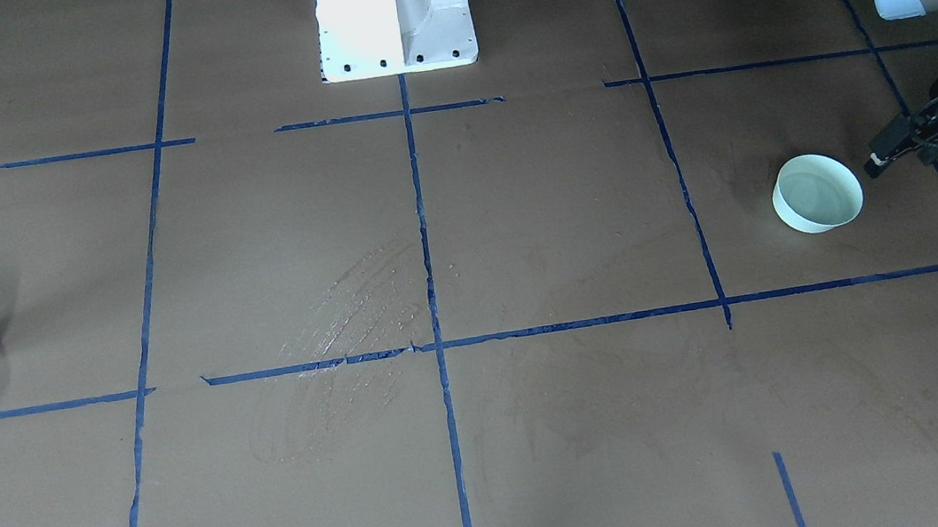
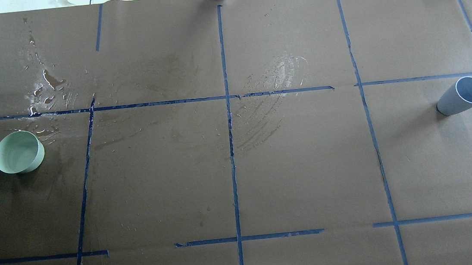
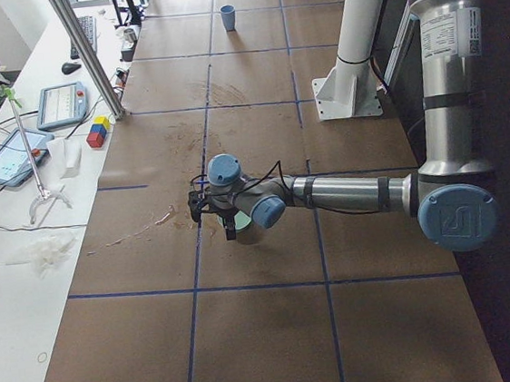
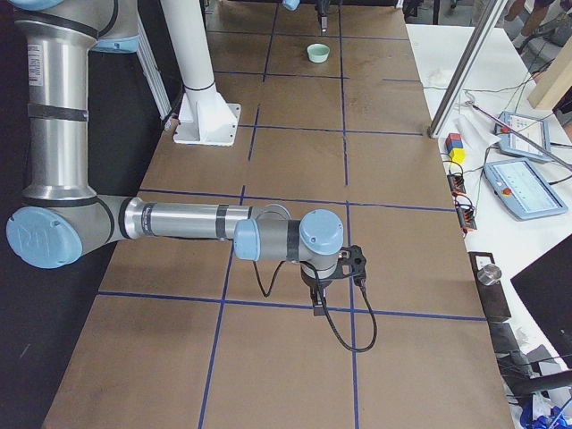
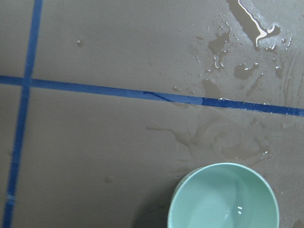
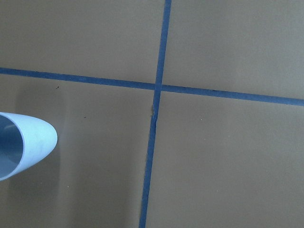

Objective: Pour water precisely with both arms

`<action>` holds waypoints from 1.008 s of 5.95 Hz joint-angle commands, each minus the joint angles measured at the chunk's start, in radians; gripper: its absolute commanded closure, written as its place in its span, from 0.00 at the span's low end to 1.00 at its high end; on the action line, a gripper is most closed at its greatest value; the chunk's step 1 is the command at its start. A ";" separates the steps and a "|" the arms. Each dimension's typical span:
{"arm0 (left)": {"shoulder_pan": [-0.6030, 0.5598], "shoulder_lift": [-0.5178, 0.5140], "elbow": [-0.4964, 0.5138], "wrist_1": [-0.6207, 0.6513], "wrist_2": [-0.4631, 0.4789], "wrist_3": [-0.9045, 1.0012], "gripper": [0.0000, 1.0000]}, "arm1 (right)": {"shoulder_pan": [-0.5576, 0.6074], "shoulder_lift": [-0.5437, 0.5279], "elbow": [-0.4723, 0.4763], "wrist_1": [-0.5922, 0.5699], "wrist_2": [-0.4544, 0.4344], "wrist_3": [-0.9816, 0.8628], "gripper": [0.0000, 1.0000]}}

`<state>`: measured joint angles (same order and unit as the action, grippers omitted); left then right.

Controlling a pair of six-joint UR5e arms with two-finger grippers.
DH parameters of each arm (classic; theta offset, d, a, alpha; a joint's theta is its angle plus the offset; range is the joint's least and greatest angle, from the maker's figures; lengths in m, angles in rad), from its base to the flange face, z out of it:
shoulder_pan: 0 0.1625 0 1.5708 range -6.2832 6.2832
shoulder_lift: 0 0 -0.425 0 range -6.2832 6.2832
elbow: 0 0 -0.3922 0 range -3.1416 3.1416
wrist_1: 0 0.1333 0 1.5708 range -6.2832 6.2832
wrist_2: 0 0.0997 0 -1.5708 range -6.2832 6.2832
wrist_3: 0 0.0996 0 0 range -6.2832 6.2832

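Overhead exterior view puts a pale green bowl (image 2: 19,152) on the brown-papered table (image 2: 239,171) far over on the robot's left, and a blue-grey cup (image 2: 462,95) well apart from it, far over on the right. From where I stand, the water (image 5: 228,204) sits in the bowl as a shallow, glinting pool tinted green. More of it lies spilled on the paper beyond the bowl as puddles and drops (image 2: 45,86) around the blue tape line (image 2: 151,104). A dried-looking smear (image 2: 274,81) marks the middle of the table.

The left gripper (image 1: 875,162) hangs just beside the bowl's rim, apart from it, on the end of the left arm (image 3: 346,190), which stretches low over the table. Its fingers are parted wide. The right arm (image 4: 179,219) reaches out low as well. Its gripper (image 4: 318,302) points down at the table, and it is open too. Its wrist camera catches the cup at the view's left edge.
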<state>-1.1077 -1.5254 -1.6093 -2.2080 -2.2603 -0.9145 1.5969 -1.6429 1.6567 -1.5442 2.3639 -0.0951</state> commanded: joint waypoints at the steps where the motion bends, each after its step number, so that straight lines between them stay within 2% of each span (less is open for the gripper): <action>1: 0.066 -0.001 0.090 -0.123 0.034 -0.055 0.00 | 0.000 0.000 0.000 0.001 0.000 0.000 0.00; 3: 0.089 -0.007 0.123 -0.168 0.028 -0.079 0.00 | 0.000 0.000 0.000 0.001 0.000 -0.002 0.00; 4: 0.091 -0.009 0.120 -0.170 0.027 -0.081 0.06 | 0.000 0.000 0.000 0.001 0.000 -0.002 0.00; 5: 0.091 -0.013 0.117 -0.170 0.024 -0.095 0.61 | 0.000 0.000 0.000 0.001 0.000 -0.002 0.00; 6: 0.091 -0.013 0.117 -0.170 0.024 -0.095 0.94 | 0.000 0.000 0.000 0.001 0.000 -0.002 0.00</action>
<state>-1.0175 -1.5373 -1.4917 -2.3772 -2.2356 -1.0056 1.5969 -1.6429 1.6567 -1.5432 2.3639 -0.0966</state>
